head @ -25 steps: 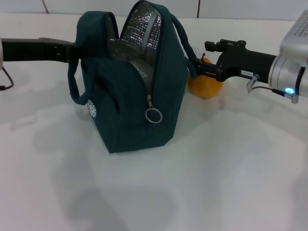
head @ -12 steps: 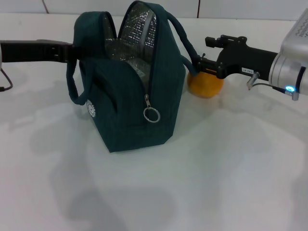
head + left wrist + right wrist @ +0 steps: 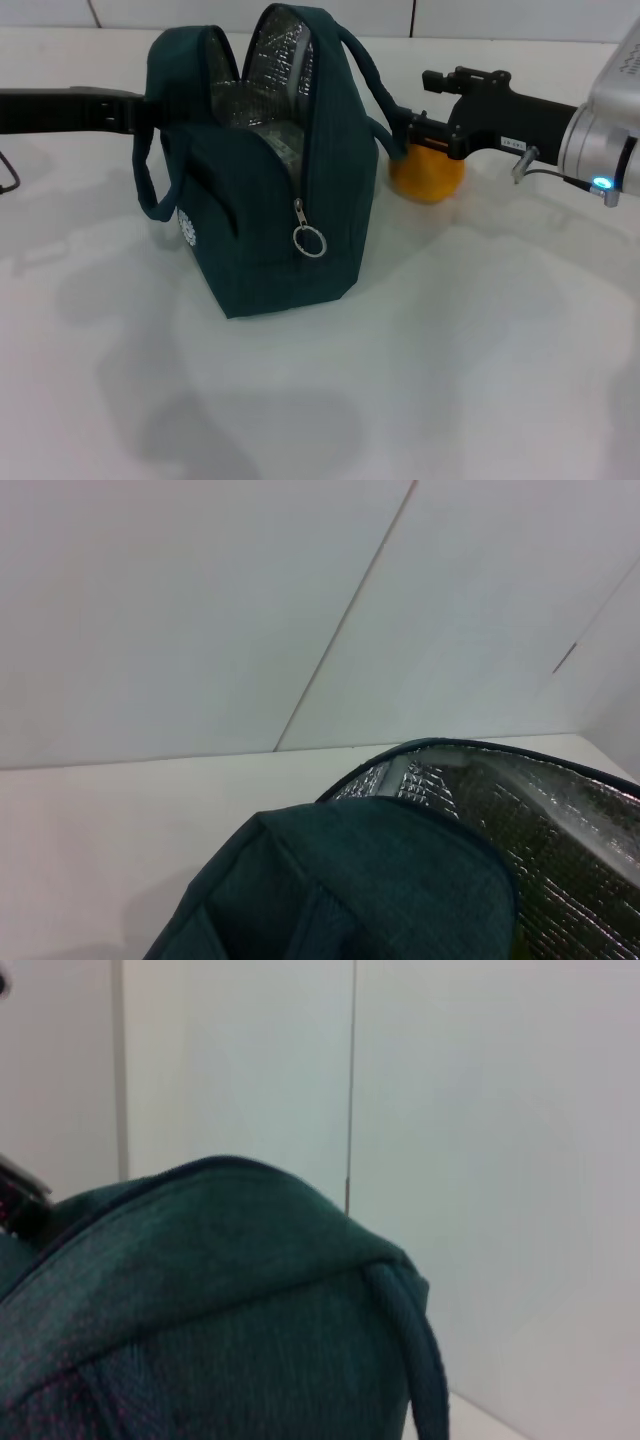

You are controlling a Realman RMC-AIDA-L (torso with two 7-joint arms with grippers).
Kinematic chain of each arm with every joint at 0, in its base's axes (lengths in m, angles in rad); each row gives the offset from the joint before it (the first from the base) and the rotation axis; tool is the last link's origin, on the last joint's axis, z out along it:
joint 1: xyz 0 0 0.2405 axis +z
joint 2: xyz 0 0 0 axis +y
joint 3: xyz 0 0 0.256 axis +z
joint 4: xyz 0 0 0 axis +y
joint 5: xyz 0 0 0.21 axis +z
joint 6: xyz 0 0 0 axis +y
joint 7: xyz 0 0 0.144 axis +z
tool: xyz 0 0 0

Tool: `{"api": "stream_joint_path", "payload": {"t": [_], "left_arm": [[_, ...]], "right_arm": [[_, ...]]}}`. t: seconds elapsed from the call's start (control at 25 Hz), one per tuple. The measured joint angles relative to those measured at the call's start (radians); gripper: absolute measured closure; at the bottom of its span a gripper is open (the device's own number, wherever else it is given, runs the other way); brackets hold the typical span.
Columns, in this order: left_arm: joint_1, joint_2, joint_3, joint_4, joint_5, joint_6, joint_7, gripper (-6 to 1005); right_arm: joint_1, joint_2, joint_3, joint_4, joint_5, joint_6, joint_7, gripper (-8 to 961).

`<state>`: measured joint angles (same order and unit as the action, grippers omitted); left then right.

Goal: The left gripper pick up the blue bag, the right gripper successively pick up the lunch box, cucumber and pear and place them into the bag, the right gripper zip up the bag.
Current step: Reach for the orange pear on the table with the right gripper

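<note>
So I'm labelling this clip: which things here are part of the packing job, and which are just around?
Part of the job:
- blue bag, standing unzipped
- pear, beside the bag
- left end effector, at the bag's far side
- right end effector, at the pear

Just around:
- white table
- wall

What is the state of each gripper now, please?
Left gripper: at the blue bag's far side; cannot tell.
Right gripper: above the pear, by the bag's handle; cannot tell.
</note>
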<state>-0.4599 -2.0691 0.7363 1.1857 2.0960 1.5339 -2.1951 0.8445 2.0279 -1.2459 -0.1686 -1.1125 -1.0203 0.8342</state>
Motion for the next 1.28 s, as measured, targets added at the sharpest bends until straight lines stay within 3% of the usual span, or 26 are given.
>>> {"api": "stream_joint_path", "payload": {"t": [1.28], "left_arm": [[0.015,0.001,-0.040,0.000,0.001,0.003,0.005,963]], "right_arm": [[0.019,0.000,-0.052,0.011,0.016,0.042,-0.011,365]]}}
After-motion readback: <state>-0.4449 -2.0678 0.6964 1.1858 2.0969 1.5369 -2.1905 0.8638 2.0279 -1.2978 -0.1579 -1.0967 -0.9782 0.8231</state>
